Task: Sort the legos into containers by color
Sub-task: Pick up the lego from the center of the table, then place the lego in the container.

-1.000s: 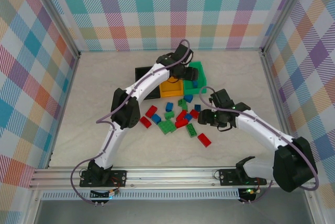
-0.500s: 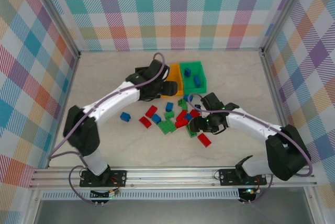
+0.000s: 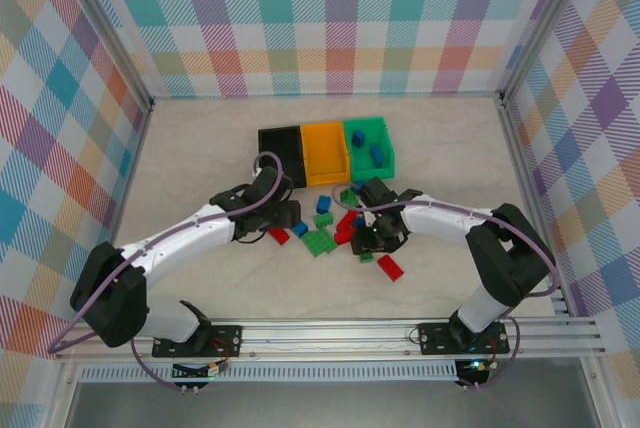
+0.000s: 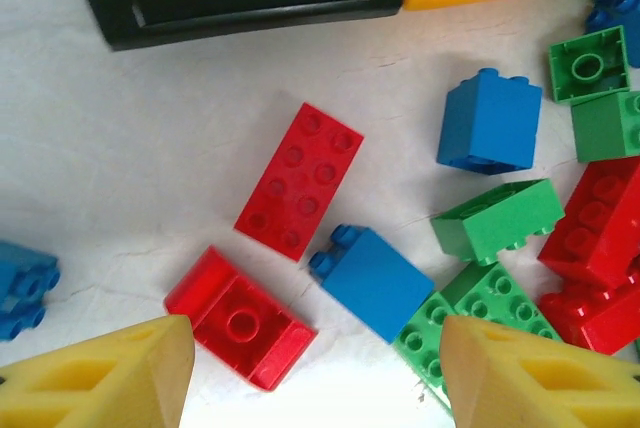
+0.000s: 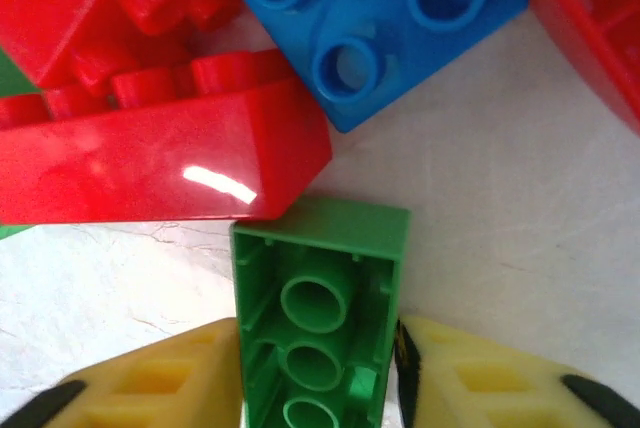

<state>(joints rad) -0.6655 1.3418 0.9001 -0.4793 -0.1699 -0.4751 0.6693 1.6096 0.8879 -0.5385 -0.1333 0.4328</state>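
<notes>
One red brick (image 5: 150, 148) touches the green brick (image 5: 320, 318) pinched by the right gripper (image 5: 318, 388), so lifting may drag it; the left gripper (image 4: 310, 333) hangs open.

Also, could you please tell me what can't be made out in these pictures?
- Top view: the black bin is too dark inside to tell if it holds bricks.
- Left wrist view: that bin is cut off by the top edge.
- Right wrist view: the green brick in the right hand runs off the bottom edge, so its length is unknown.
</notes>
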